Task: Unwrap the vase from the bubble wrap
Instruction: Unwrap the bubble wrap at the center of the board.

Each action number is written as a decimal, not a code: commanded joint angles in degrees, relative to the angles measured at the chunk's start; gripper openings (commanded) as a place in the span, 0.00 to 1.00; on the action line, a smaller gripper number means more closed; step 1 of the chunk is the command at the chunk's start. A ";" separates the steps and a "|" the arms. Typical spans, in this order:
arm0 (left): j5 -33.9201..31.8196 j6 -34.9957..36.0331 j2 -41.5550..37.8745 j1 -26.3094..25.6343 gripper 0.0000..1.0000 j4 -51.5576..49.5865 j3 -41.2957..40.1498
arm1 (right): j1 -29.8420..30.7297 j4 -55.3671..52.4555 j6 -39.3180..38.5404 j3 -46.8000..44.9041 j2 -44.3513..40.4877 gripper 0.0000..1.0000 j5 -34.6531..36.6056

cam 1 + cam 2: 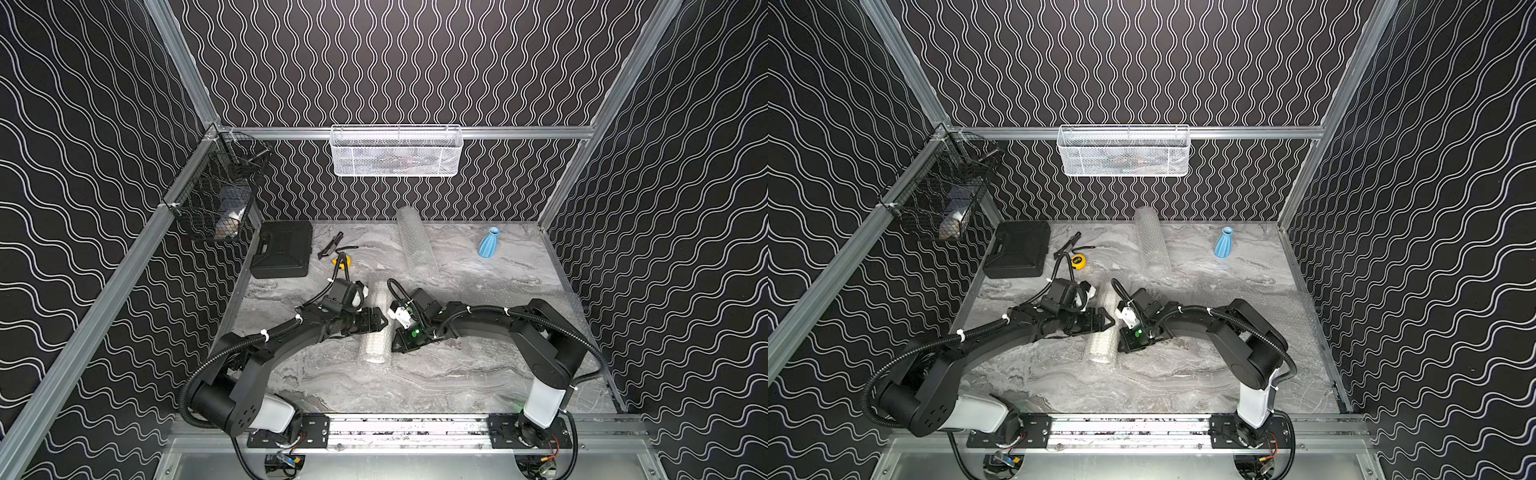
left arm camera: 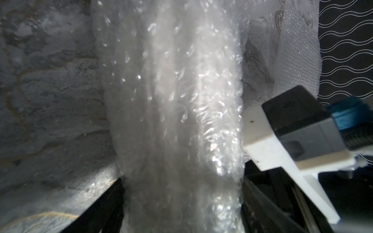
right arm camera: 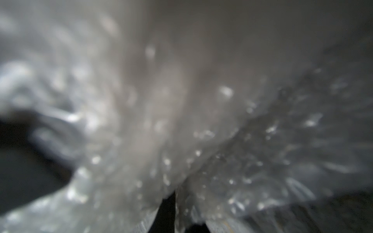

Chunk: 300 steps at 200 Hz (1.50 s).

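Note:
A roll of bubble wrap [image 1: 372, 349] [image 1: 1098, 353] lies in the middle of the marble table; what it holds is hidden. My left gripper [image 1: 380, 322] [image 1: 1106, 322] comes in from the left, its jaws set wide around the roll [image 2: 171, 121] and pressing on both sides [image 2: 181, 201]. My right gripper [image 1: 395, 347] [image 1: 1123, 347] is low at the roll's right side, its jaws nearly together on a fold of the wrap [image 3: 141, 121] [image 3: 171, 211]. A bare blue vase [image 1: 489, 242] [image 1: 1225, 243] stands at the back right.
A second bubble-wrap roll [image 1: 413, 241] lies at the back centre, and a flat sheet [image 1: 519, 299] is spread under the right arm. A black case [image 1: 282, 253], a black tool [image 1: 330, 245] and a yellow tape measure [image 1: 347, 262] sit at the back left. Wire baskets [image 1: 397, 151] [image 1: 216, 199] hang on the walls.

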 commanded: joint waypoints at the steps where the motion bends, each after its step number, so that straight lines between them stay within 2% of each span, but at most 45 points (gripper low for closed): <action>1: -1.74 0.10 0.36 -0.14 0.82 -4.11 -0.27 | 0.14 -0.92 1.48 -0.54 -1.06 0.21 -0.96; 31: -1.14 -0.55 -0.37 -0.09 0.83 -3.55 -0.73 | -1.20 3.48 7.65 -2.17 -2.14 0.31 -0.22; 91: 0.00 -1.36 -1.07 -0.12 0.83 -2.91 -1.32 | -4.72 11.02 14.56 -4.06 -2.45 0.33 0.57; 175: 2.17 -2.39 -1.28 -0.05 0.82 -1.19 -2.30 | -8.66 15.46 17.66 -3.85 -0.13 0.33 2.00; 196: 2.57 -2.71 -1.46 -0.13 0.82 -0.52 -2.55 | -8.74 16.78 18.26 -4.00 0.71 0.28 1.07; 221: 2.87 -2.89 -1.65 -0.07 0.83 -0.52 -2.58 | -8.70 18.49 18.95 -4.92 0.30 0.18 0.98; 246: 2.71 -2.58 -2.70 -0.09 0.83 -1.21 -2.28 | -8.74 16.52 17.88 -4.63 -1.90 0.10 2.50; 300: 2.06 -2.01 -5.22 -0.10 0.97 -1.25 -1.47 | -8.67 7.73 13.49 -2.20 -6.90 0.03 6.40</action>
